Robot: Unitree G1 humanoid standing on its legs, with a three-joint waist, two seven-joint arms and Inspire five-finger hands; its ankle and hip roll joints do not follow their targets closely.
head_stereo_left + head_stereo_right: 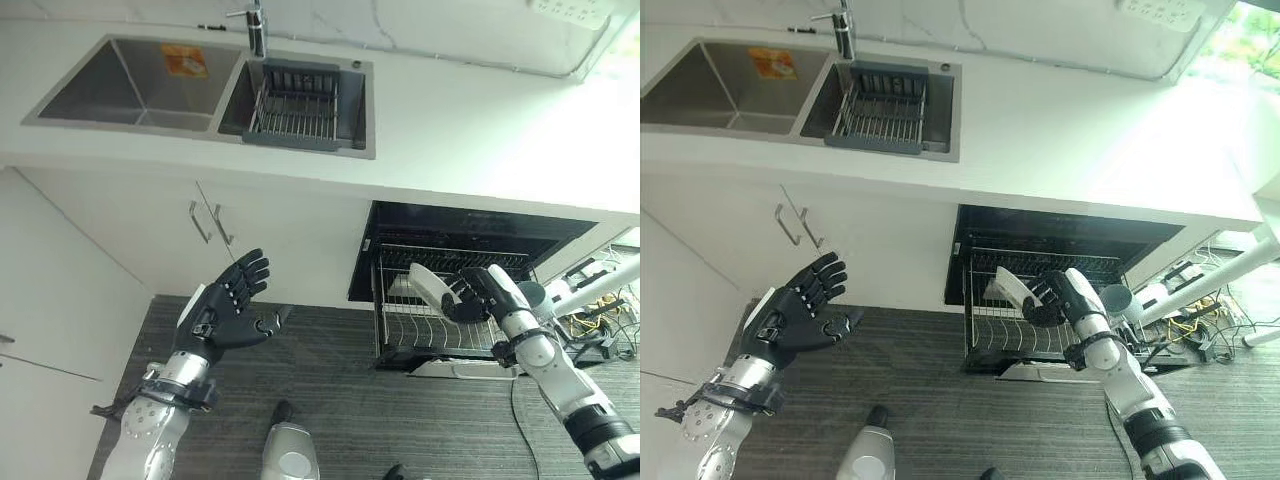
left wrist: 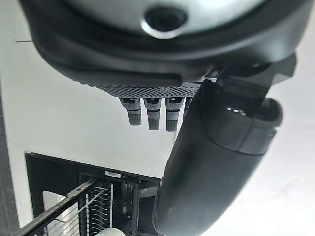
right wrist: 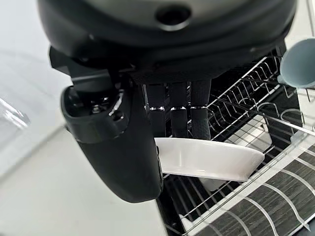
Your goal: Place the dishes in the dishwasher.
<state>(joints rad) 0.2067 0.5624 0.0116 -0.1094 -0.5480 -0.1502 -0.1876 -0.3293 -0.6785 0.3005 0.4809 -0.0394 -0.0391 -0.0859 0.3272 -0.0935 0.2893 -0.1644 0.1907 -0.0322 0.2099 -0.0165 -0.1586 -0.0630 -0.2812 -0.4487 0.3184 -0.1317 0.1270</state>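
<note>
right robot hand (image 1: pixel 468 298) – pinches white plate (image 1: pixel 428 284), tilted edge-down above rack (image 1: pixel 430 335) to slot between tines | left robot hand (image 1: pixel 228 308) – open, idle

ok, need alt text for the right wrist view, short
The robot's right hand pinches a white dish between thumb and fingers, holding it over the pulled-out wire dishwasher rack. A pale blue-grey cup sits further along the rack, and dark wood-look floor shows beneath the wires.
</note>
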